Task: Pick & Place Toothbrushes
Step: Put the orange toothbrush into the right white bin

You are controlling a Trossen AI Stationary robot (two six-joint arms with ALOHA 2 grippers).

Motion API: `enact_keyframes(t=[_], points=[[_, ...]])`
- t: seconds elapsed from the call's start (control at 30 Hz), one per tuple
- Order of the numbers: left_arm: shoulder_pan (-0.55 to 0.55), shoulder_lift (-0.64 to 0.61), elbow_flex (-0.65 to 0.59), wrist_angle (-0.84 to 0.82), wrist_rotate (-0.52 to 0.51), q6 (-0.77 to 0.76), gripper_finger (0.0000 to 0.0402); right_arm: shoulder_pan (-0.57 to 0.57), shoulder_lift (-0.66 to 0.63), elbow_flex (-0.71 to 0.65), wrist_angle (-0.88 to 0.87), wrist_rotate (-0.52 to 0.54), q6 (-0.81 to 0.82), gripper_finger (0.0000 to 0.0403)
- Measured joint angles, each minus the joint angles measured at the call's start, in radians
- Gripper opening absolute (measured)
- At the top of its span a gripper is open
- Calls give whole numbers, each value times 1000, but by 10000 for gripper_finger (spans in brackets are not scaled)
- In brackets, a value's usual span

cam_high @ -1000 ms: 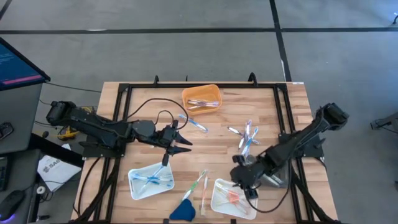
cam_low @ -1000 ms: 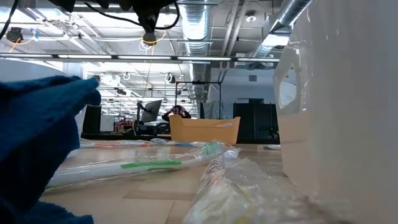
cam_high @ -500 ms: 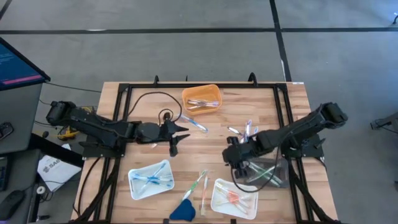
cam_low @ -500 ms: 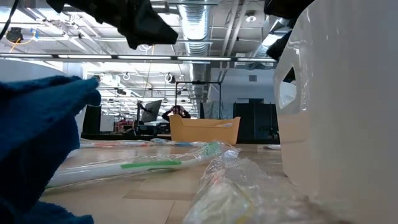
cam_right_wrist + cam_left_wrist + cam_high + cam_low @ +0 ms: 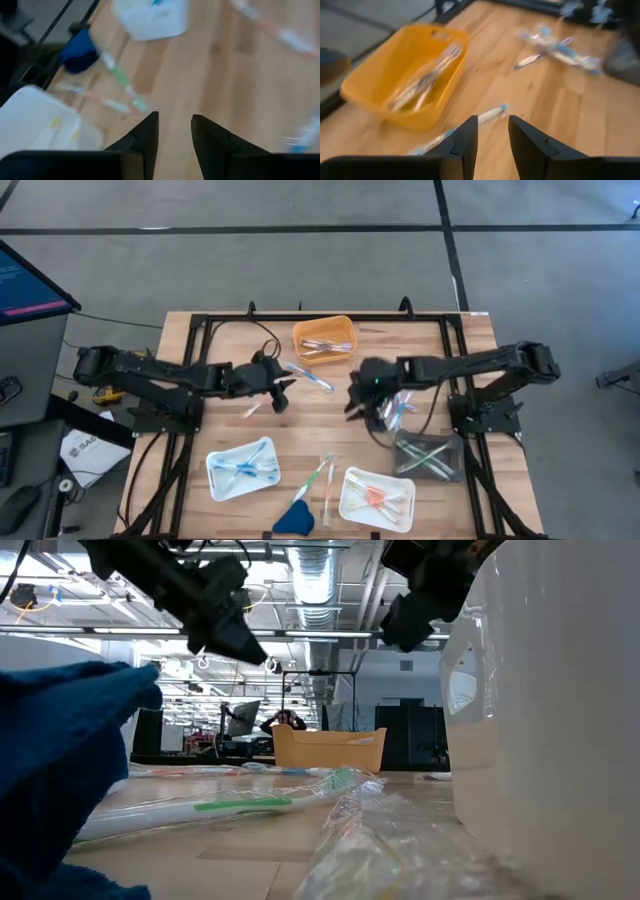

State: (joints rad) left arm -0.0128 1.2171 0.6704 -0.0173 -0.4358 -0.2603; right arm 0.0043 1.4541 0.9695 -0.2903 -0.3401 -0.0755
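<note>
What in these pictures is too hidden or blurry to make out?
- Low view: a blue cloth and a white tray close to the lens block most of the table.
- Left wrist view: the brushes in the orange bin are blurred and can't be counted.
- High view: colours of the loose brushes under the right gripper are too small to tell.

No text, label, brand or number can be read anywhere in these views. A monitor (image 5: 30,280) at the edge of the high view shows lines on its screen, and a white sheet (image 5: 85,452) on the floor beside the bench carries dark print, but both are too small to make out.
</note>
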Motion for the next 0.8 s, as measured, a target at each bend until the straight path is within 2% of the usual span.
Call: enact_keyframes(t=[0.3, 0.47, 0.57, 0.73, 0.8], points=[[73, 0, 0, -195, 67, -96, 104, -175, -194, 0, 117, -3, -6, 108], [95, 0, 0, -283, 78, -141, 104, -218, -288, -19, 147, -9, 14, 108], [119, 5, 0, -327, 111, -196, 104, -224, -306, -76, 225, -106, 29, 108], [145, 32, 0, -371, 174, -240, 104, -285, -307, -153, 462, -418, 126, 108], [147, 58, 0, -380, 204, -245, 104, -302, -301, -171, 507, -460, 162, 108]])
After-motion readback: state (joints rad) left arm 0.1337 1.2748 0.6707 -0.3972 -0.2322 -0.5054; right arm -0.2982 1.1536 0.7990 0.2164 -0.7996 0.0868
